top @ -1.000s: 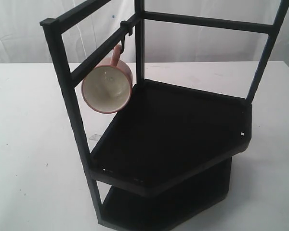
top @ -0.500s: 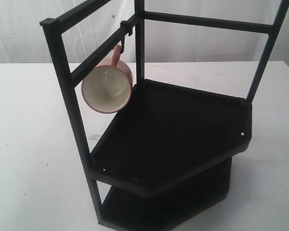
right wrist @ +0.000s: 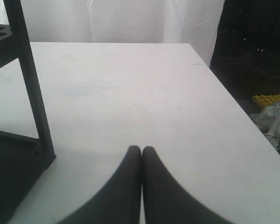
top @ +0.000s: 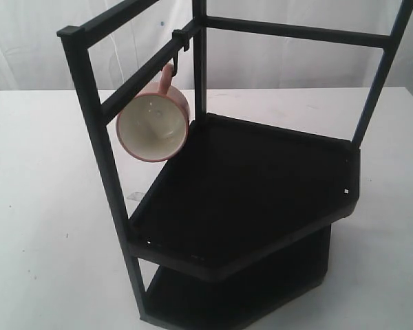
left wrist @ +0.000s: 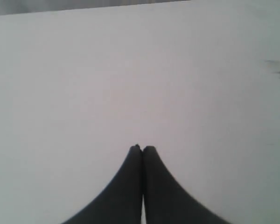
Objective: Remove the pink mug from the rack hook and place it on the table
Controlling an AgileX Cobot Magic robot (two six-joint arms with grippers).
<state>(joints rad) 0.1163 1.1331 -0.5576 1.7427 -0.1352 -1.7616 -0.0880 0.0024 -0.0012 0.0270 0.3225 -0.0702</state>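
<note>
The left gripper (left wrist: 141, 148) has its two black fingertips pressed together with nothing between them, over a bare stretch of the white table (left wrist: 140, 70). The right gripper (right wrist: 141, 149) is closed the same way, tips touching and holding nothing. It hangs over the table just beside the rack (right wrist: 30, 79), whose thin black upright and lower corner stand close to the fingers. Beyond the table edge, on the side away from the rack, lie a yellow object (right wrist: 270, 99) and some pale clutter, too dim to make out.

In the exterior view the rack stands on the table, a tall black frame with two dark five-sided levels, one above the other. The pink mug (top: 153, 126) hangs by its handle from the hook (top: 174, 60), which is fixed to a side rail of the rack, between the rack's front-left upright and its rear upright. The mug is tipped so that its mouth faces the camera and its cream inside shows. It hangs above the level of the upper shelf (top: 261, 185), near that shelf's left edge, touched only by the hook.
</note>
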